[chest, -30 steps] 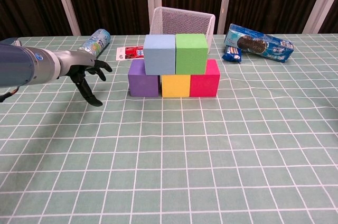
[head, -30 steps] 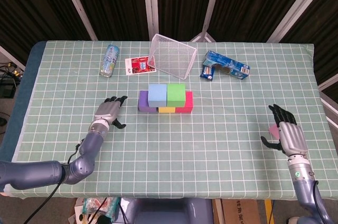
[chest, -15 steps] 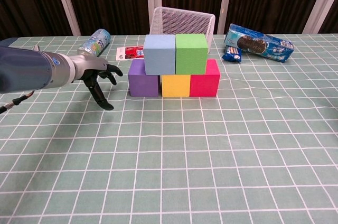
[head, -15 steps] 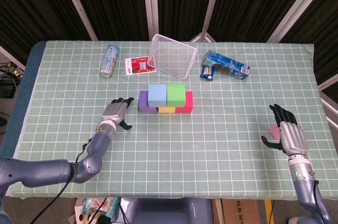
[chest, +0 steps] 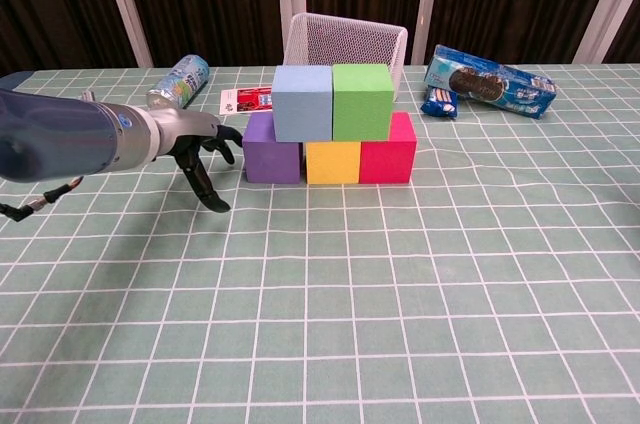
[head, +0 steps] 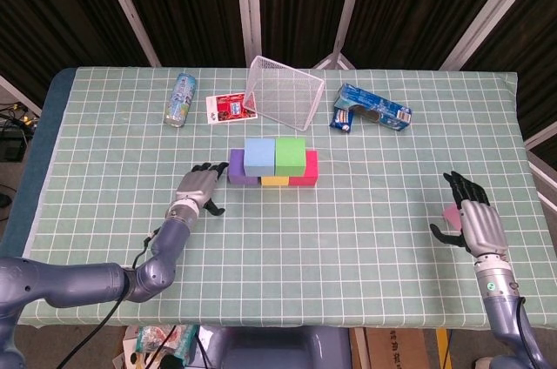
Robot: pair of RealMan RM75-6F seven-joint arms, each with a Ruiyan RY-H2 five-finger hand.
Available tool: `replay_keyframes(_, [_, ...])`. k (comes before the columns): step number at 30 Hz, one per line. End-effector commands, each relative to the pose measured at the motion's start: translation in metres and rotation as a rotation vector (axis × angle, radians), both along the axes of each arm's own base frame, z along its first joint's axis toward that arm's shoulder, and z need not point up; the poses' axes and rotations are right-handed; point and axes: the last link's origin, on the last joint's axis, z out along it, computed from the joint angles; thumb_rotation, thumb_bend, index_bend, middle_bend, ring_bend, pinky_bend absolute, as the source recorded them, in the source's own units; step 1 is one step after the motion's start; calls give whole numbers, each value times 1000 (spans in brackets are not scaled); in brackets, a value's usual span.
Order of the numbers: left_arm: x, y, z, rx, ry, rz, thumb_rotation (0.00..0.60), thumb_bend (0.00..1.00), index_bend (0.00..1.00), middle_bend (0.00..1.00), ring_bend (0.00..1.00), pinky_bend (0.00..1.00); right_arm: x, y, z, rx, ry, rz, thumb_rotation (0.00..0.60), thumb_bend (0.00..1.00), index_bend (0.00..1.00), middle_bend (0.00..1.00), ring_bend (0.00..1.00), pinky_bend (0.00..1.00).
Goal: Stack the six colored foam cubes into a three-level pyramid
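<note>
Foam cubes first, head view: purple cube (head: 235, 167), yellow cube (head: 275, 180) and red cube (head: 305, 169) form the base mid-table, blue cube (head: 259, 156) and green cube (head: 290, 153) on top. Right hand (head: 471, 218) is open above a pink cube (head: 450, 214) far right. Chest view: left hand (chest: 200, 142), spread and empty, sits just beside purple. Likely light and squashy, so grip opposite faces gently.

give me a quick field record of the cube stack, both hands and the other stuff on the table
bottom row: purple cube, yellow cube, red cube
second level: blue cube, green cube
top level: none placed
left hand: open, beside purple cube
right hand: open, above pink cube
clutter: wire basket, can, cookie pack, card
</note>
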Motion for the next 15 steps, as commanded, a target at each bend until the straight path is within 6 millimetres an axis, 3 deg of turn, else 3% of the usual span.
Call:
replay_keyframes(1, [1,0,-1,0,1,-2,600,305,2,118,16,53,0,0,0,1,-1,0,600,312,0,0,0,0])
replay_keyframes(15, [6,-1,-6,-8,-1,-13,600,306,3,118,16,53,1,0,-1,4,-1,2,600,313,0,0,0,0])
